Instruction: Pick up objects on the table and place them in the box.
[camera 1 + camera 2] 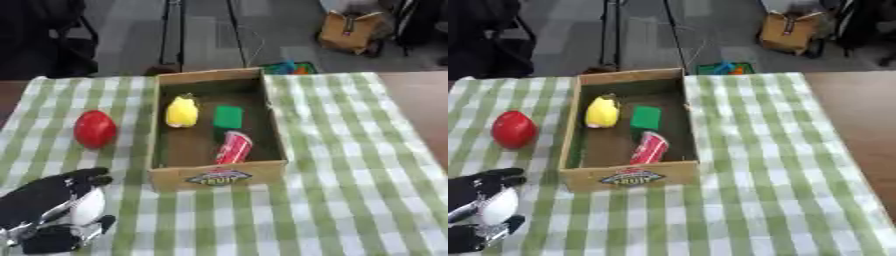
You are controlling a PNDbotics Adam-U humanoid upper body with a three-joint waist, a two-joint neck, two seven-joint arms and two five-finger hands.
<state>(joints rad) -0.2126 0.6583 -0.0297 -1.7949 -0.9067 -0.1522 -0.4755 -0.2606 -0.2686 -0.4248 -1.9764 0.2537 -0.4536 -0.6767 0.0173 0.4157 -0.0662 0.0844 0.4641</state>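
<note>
Nearest, at lower left: left robot hand (54, 210), fingers open either side of a white rounded object (87, 206), above the checked desk (350, 190). Just beyond, up the cloth: red ball (94, 129). Right of the robot hand, farther out: cardboard box (217, 176) holding red cup (234, 147), green block (228, 116), yellow fruit (182, 112).

Both head eyes look moderately down — sharing the box (219, 125) closely.
</note>
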